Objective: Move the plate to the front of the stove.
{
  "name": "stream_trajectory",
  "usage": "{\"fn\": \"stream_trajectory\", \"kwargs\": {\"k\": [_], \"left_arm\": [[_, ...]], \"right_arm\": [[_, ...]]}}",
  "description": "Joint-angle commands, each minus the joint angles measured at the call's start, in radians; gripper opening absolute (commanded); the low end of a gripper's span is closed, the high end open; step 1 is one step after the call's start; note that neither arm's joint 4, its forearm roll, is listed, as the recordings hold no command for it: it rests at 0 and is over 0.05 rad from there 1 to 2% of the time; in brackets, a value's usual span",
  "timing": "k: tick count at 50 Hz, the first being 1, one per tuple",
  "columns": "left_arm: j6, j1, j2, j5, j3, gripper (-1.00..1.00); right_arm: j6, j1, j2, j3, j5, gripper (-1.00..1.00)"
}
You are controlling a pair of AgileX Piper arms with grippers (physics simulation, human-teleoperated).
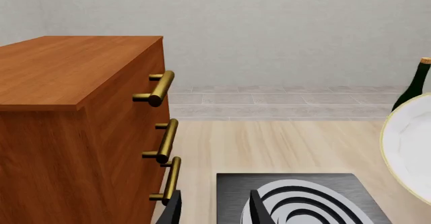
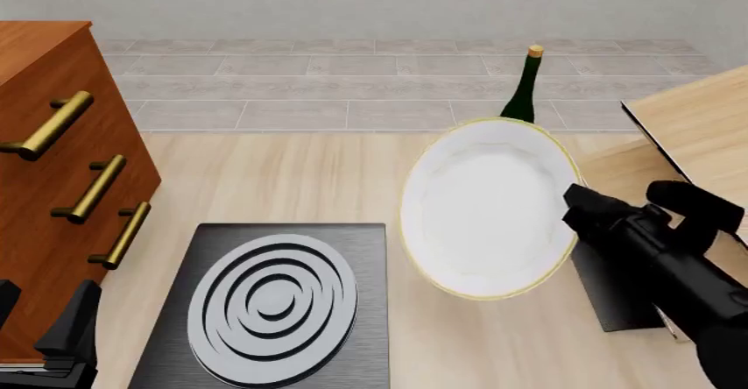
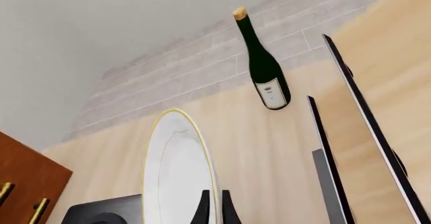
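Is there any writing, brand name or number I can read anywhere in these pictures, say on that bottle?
No legible text anywhere.
Wine bottle: its white label bears dark marks, too small and blurred to read.
Plate, stove and wooden cabinet: no writing visible.

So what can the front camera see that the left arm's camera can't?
Only the front view shows the right gripper pinching the plate's edge, the black rack underneath it, and the wooden board at the right. Only the left wrist view shows the left gripper's fingers up close, open to the left of the stove. Both show the plate, stove, wooden drawers with gold handles, and the green bottle.
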State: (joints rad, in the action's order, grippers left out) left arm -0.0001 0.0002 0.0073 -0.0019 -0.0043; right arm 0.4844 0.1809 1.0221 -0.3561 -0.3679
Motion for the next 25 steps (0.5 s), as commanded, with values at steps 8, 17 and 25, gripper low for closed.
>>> {"fn": "stream_trajectory", "kwargs": {"k": [8, 17, 25], "left_arm": [[0.0, 0.0, 0.0, 0.0, 0.0, 1.0], [0.0, 0.0, 0.0, 0.0, 0.0, 1.0], [0.0, 0.0, 0.0, 0.0, 0.0, 1.0]], "right_arm": [[0.05, 0.004, 0.151, -0.19, 0.018, -1.0], [0.093, 0.014, 0.232, -0.284, 0.033, -1.0], [0.139, 0.034, 0.333, -0.372, 0.037, -1.0]]}}
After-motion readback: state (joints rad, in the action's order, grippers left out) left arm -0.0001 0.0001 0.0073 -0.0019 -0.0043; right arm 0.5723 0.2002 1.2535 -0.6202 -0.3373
